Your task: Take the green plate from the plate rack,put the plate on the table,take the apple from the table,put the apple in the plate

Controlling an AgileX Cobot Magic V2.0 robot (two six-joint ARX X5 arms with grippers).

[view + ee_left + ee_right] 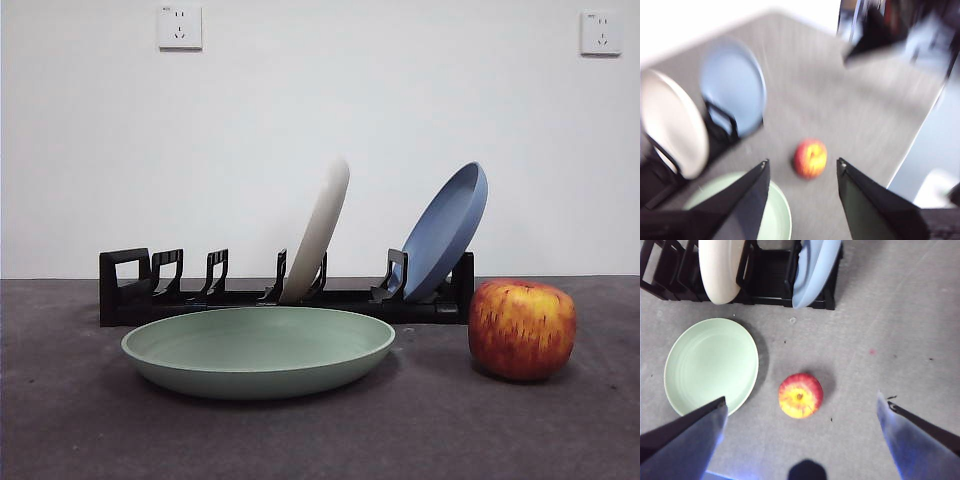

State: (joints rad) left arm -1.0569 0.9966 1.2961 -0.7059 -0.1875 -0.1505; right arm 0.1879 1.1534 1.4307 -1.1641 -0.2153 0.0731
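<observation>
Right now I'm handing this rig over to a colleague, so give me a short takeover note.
Left hand: open, holds nothing, above the table with the apple ahead of it.
Right hand: open wide, holds nothing, high over the apple.
Green plate lies flat on the table in front of the plate rack; apple sits beside it, apart.
Done: plate out and set down.
Left: pick the apple, put it in the plate.

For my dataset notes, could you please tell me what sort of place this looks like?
Probably a lab or test bench staged as a kitchen: a bare white wall with sockets, a plain grey table, and only a plate rack holding a white and a blue plate, a green plate and an apple.
</observation>
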